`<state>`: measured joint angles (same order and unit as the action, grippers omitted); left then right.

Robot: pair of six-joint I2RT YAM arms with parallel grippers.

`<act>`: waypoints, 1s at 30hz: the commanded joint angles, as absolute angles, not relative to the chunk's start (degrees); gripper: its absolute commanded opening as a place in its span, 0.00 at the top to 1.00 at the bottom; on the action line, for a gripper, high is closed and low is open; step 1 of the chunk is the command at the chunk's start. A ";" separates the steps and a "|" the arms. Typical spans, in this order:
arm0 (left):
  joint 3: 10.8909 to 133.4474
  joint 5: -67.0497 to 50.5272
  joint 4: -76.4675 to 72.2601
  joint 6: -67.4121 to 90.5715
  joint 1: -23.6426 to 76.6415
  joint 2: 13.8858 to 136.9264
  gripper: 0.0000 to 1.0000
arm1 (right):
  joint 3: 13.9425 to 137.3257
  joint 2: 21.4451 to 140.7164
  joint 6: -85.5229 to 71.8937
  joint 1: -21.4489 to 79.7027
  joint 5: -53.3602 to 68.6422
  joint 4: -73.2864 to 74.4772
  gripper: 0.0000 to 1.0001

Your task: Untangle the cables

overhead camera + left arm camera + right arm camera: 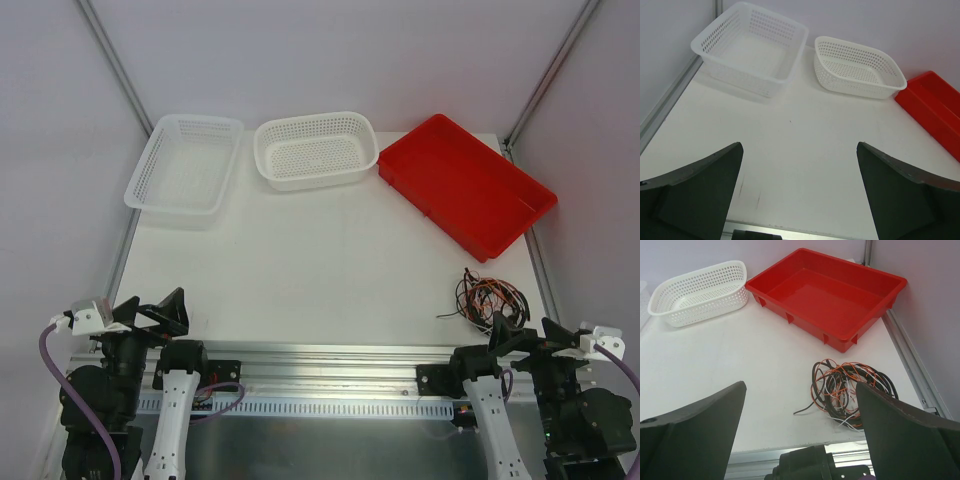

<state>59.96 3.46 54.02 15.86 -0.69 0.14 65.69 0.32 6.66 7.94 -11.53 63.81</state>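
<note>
The cables (pixel 490 298) lie in one tangled bundle of black, orange and white strands at the table's near right, just ahead of my right arm. In the right wrist view the cables (pixel 845 390) rest on the white table, partly behind the right fingertip. My right gripper (pixel 800 390) is open and holds nothing; in the top view the right gripper (pixel 523 333) sits at the near edge behind the bundle. My left gripper (pixel 800 145) is open over bare table, far from the bundle; from above, the left gripper (pixel 160 310) is at the near left.
A rectangular white basket (pixel 186 168) stands at the back left, an oval white basket (pixel 315 150) at the back middle, and a red tray (pixel 465 185) at the back right. A metal rail (pixel 330 355) runs along the near edge.
</note>
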 commanded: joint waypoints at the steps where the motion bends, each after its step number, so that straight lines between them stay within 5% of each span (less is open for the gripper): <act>1: 60.82 2.11 53.79 15.20 -0.18 -9.58 0.01 | 66.88 -10.55 7.03 7.65 -11.08 63.63 0.03; 13: 56.34 1.67 53.17 20.99 -0.26 -8.09 0.01 | 62.58 -2.21 3.69 7.65 3.51 64.16 0.03; 30: 42.37 -1.58 48.08 32.61 -0.18 7.46 0.01 | 50.29 27.41 -13.26 7.65 -11.25 58.46 0.03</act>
